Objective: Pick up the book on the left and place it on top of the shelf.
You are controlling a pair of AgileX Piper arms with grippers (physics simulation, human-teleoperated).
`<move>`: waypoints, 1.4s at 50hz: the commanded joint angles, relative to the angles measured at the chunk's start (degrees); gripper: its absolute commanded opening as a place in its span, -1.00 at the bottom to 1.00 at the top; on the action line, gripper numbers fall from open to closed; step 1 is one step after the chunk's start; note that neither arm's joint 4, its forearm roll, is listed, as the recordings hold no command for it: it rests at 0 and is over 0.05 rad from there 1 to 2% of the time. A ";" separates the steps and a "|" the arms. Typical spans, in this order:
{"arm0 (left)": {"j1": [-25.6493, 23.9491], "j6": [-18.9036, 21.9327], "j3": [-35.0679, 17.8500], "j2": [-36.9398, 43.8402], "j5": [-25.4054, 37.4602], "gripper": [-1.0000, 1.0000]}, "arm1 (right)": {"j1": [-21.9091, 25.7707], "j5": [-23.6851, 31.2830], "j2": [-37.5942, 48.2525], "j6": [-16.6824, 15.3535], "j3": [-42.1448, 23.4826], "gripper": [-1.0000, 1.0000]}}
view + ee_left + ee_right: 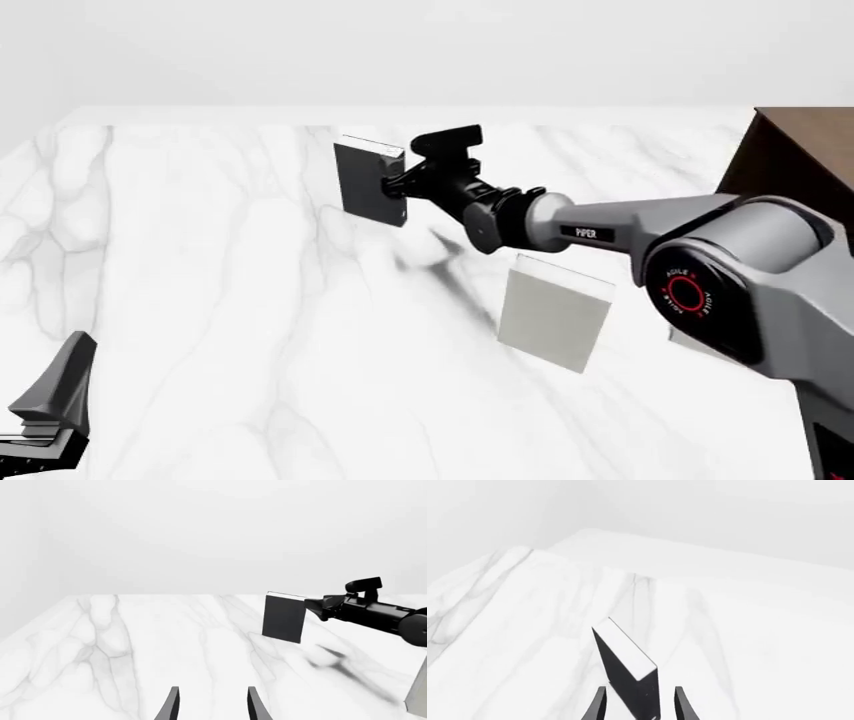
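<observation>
right tool (400, 190) reaches for the book (368, 180) upright on the table (200, 300).

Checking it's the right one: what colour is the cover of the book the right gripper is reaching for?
Charcoal grey cover on the book, clearest in the front view.

The book (370, 181) — slim, charcoal, upright — is well left of the brown shelf (794, 160).

Pale grey-white book (555, 322) stands upright on white marble table (200, 300), w/ plain white backdrop.
</observation>
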 commanded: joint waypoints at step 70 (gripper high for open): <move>0.00 0.00 0.00 0.00 0.00 1.00 | -0.47 3.93 12.16 0.71 -14.57 1.00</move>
